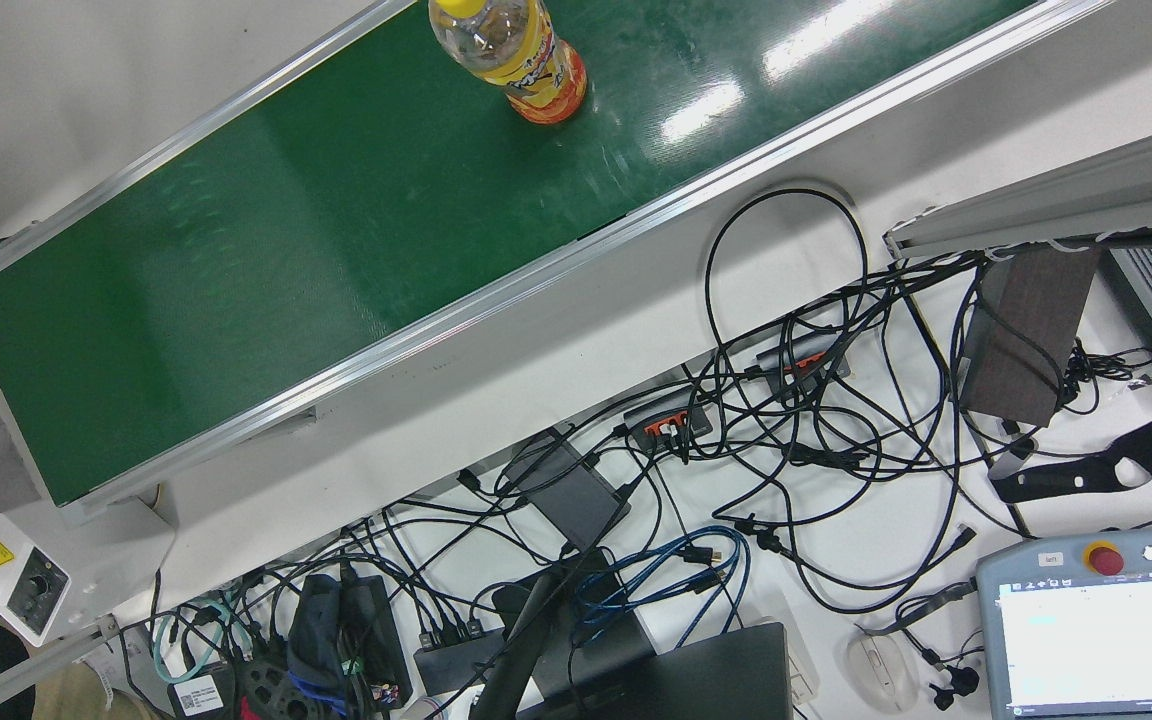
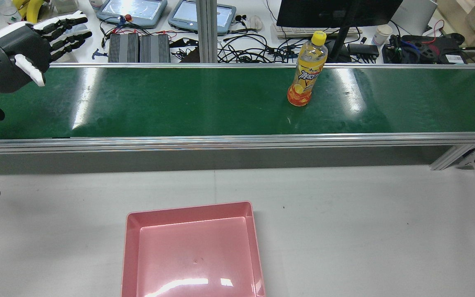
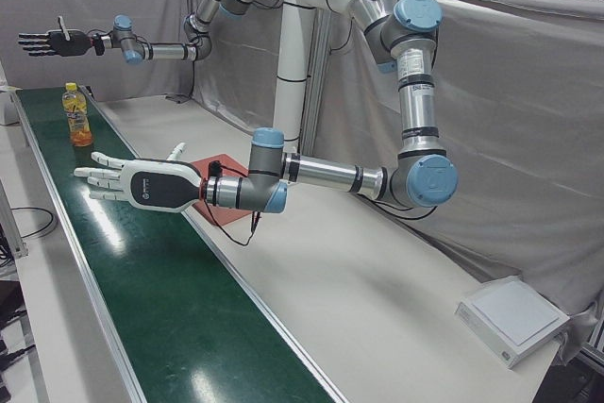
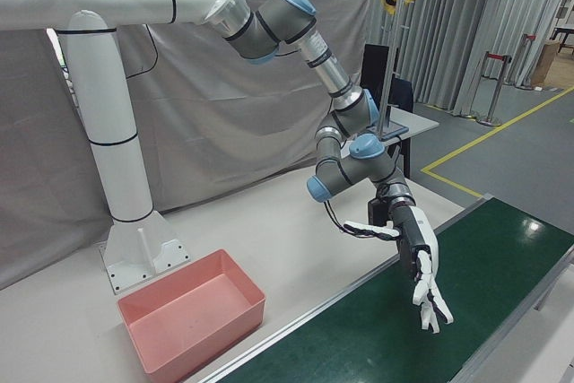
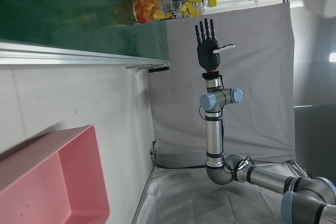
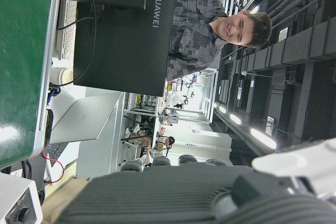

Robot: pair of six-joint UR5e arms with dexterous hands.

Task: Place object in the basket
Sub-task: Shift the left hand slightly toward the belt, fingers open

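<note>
An orange juice bottle (image 2: 306, 68) with a yellow cap stands upright on the green conveyor belt (image 2: 179, 99), right of its middle; it also shows as the bottle (image 1: 511, 55) in the front view and the bottle (image 3: 78, 117) in the left-front view. The empty pink basket (image 2: 130, 247) sits on the grey table before the belt. My left hand (image 2: 19, 53) hovers open over the belt's left end, far from the bottle, fingers spread flat (image 3: 142, 184). My right hand (image 3: 52, 42) is open, held high beyond the bottle, holding nothing.
Aluminium rails edge the belt. Behind it a desk carries tangled cables (image 1: 786, 420), a teach pendant (image 1: 1101, 620), a monitor (image 2: 336, 12) and power boxes (image 2: 138, 47). A person stands behind the monitor in the right hand view. Grey curtains enclose the station.
</note>
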